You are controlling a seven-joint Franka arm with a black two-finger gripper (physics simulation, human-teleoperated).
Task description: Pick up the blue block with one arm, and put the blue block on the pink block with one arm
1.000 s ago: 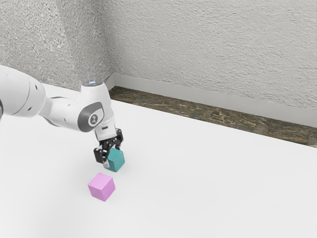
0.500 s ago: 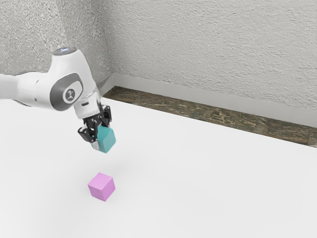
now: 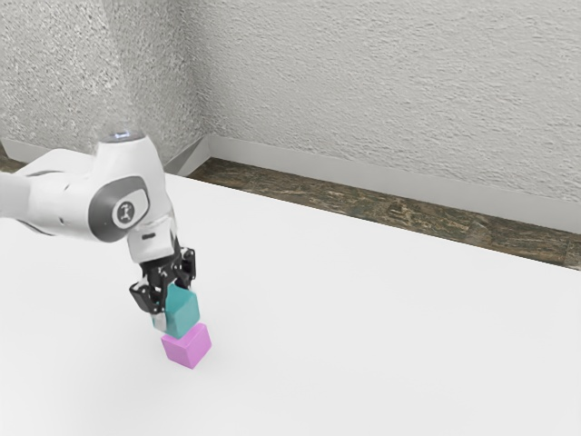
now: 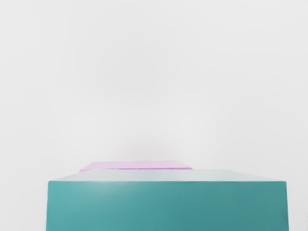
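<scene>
Since the picture half a second back, the white Franka arm point(image 3: 86, 195) has swung down and toward the camera. It has carried the small teal-blue block point(image 3: 183, 312) from mid-air over bare table to a spot directly above the matte pink block point(image 3: 188, 348). The pink block lies where it lay, on the smooth white tabletop point(image 3: 381, 318).

The black two-finger gripper point(image 3: 166, 300) pinches the blue block from two opposite sides. Its fingers point downward, so the cube hangs beneath the hand with its underside free to meet the pink top. In the exterior view the blue block's lower edge meets the pink block's upper face. Whether it rests there with weight or hangs just above cannot be told. It looks slightly turned against the pink block, so the corners do not quite line up.

In the wrist view the blue block point(image 4: 166, 204) sits just under the hand, and a sliver of the pink block point(image 4: 134, 166) shows beyond its far edge. That suggests a large but not complete overlap.

Picking up appears done, and placing seems to be at its last step. The pinch probably holds the cube steady until contact is sure. The next move likely calls for settling it flat, spreading the fingers and lifting straight up. An off-centre cube could tip, or a finger could drag it off.
</scene>
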